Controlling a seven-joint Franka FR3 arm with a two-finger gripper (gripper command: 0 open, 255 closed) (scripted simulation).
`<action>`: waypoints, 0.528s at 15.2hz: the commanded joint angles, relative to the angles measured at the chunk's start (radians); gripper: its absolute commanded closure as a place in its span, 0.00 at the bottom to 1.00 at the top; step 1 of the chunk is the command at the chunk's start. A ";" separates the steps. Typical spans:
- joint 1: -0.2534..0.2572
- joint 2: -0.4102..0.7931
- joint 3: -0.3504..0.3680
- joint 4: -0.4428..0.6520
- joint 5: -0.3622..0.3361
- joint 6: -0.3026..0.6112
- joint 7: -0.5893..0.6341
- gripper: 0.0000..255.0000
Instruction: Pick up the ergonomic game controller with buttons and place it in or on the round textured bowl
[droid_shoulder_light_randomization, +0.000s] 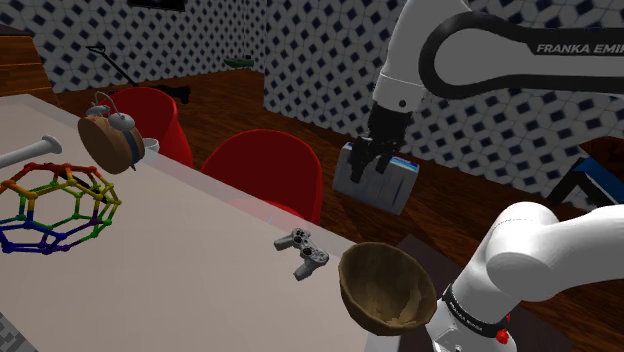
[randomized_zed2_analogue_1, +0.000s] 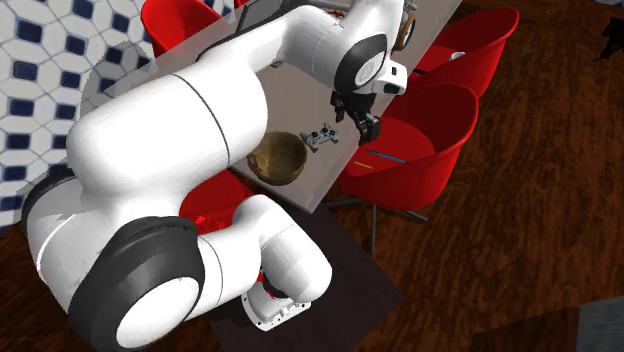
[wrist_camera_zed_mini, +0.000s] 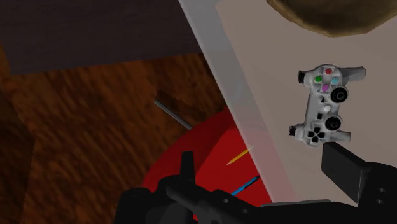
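Note:
A grey game controller (droid_shoulder_light_randomization: 301, 252) with coloured buttons lies flat on the pale table (droid_shoulder_light_randomization: 170, 270), near its edge. Close beside it sits a round brown textured bowl (droid_shoulder_light_randomization: 385, 285), upright. In the second exterior view the controller (randomized_zed2_analogue_1: 322, 137) lies between the bowl (randomized_zed2_analogue_1: 277, 157) and the table edge. My black gripper (droid_shoulder_light_randomization: 370, 163) hangs open above a red chair, just off the table edge and apart from the controller. In the wrist view the controller (wrist_camera_zed_mini: 324, 105) lies ahead of the right finger (wrist_camera_zed_mini: 343, 170), and the bowl's (wrist_camera_zed_mini: 331, 16) rim shows beyond it. Nothing is between the fingers.
Two red chairs (droid_shoulder_light_randomization: 265, 165) (droid_shoulder_light_randomization: 150, 115) stand along the table's far edge. A round alarm clock (droid_shoulder_light_randomization: 110, 140), a rainbow wire polyhedron (droid_shoulder_light_randomization: 60, 210) and a pale bolt-like piece (droid_shoulder_light_randomization: 30, 152) sit at the shoulder view's left. A grey box (droid_shoulder_light_randomization: 385, 190) shows behind the gripper.

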 joint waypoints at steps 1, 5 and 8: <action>0.012 0.030 0.049 -0.022 0.028 0.063 0.044 0.00; 0.033 0.100 0.147 -0.047 0.073 0.180 0.130 0.00; 0.040 0.172 0.223 -0.051 0.096 0.271 0.197 0.00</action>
